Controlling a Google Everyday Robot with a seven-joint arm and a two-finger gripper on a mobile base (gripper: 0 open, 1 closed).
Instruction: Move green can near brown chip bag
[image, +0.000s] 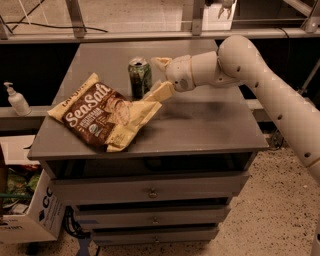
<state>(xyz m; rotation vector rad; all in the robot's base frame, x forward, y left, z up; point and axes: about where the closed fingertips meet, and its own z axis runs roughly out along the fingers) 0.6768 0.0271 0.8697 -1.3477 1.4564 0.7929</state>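
The green can (139, 77) stands upright on the grey cabinet top (210, 125), just behind the right corner of the brown chip bag (102, 114). The bag lies flat at the front left, with white "Sea Salt" lettering and pale yellow edges. My gripper (159, 78) is right beside the can on its right. Its fingers are spread apart. One finger (161, 63) points toward the can's top right edge. The other finger (159, 93) lies low in front, touching the bag's pale edge. The can sits at the fingertips, not squeezed.
A white pump bottle (16, 99) stands on a ledge to the left. A cardboard box (27, 215) sits on the floor at the lower left. The cabinet has drawers (150, 190) below. A metal rail (150, 35) runs behind the cabinet.
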